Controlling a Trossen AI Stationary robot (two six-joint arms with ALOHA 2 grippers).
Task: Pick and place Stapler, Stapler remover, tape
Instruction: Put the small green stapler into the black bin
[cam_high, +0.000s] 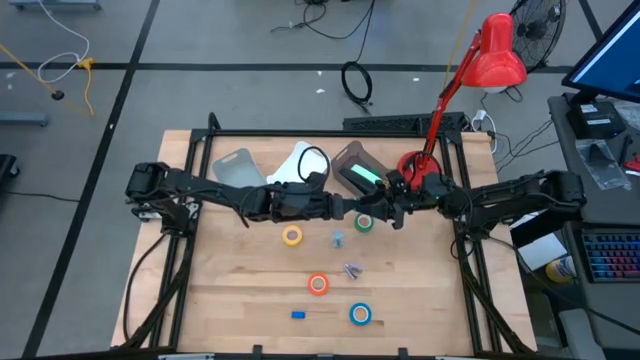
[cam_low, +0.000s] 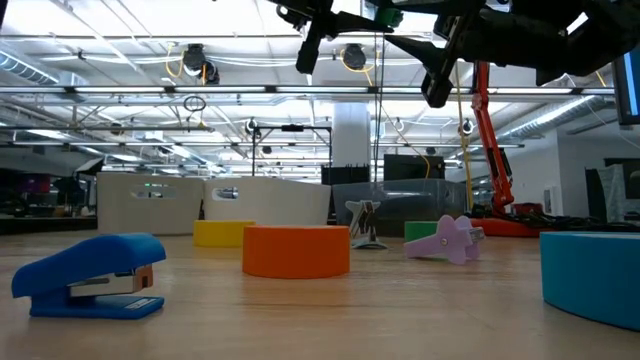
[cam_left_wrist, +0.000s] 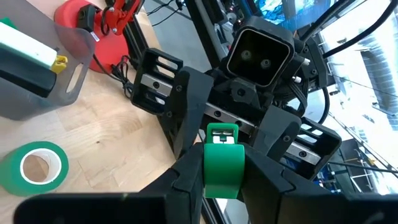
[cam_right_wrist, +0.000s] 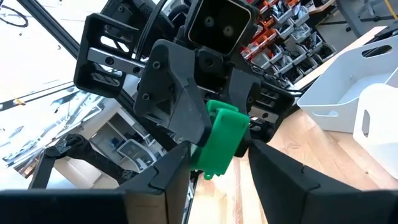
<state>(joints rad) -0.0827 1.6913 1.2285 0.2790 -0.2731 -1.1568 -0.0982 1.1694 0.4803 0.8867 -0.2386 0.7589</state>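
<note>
Mid-air over the back half of the tabletop (cam_high: 240, 290), both arms reach inward from the sides and meet nose to nose. A green plastic item (cam_left_wrist: 221, 163) sits between them, off the wood.

Left gripper (cam_high: 347, 205): jaws clenched on the green item's lower part. Right gripper (cam_high: 392, 206): jaws flank the item's upper end, but I cannot tell whether they grip it.

Right below the meeting point is the green tape (cam_high: 364, 222). Yellow tape (cam_high: 292, 236) lies beside it toward the left arm. Orange tape (cam_high: 318, 284) and blue tape (cam_high: 360, 314) lie nearer the front, well apart. Blue stapler (cam_low: 90, 275) is at the front, purple remover (cam_low: 446, 240) mid-table, and a small grey clip (cam_high: 338, 238) is near it.

Along the back edge:
- Grey bin (cam_high: 235, 166), contents unclear.
- White bin (cam_right_wrist: 339, 93), inside hidden.
- Dark bin (cam_high: 352, 160), holding a green-and-white box.
- Red lamp (cam_high: 497, 55), its base at the back right corner.
</note>
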